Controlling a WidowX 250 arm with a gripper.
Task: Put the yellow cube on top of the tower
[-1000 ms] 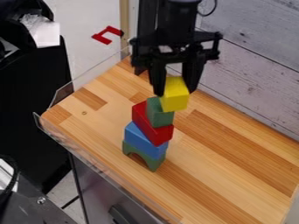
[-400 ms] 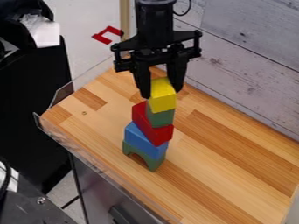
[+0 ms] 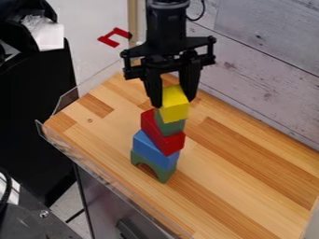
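Yellow all over, the cube (image 3: 175,103) was up over the tower (image 3: 154,149), held tight in the claw (image 3: 173,102), with one finger on each side. It was right by the top of the small green block (image 3: 169,126), but you could not tell if they touched. If the claw let go too high, the cube might bump down and tip off. If it pushed down hard or sideways, the tower might fall, as the red block (image 3: 160,134) looked crooked on the blue block (image 3: 147,146) and green arch (image 3: 164,174). An opening finger might drag the cube too.

The wood table (image 3: 243,191) had light and dark strips. A grey board wall (image 3: 265,81) stood far and right. Far left was a bent red shape (image 3: 109,42), and left was something big and black (image 3: 37,116).
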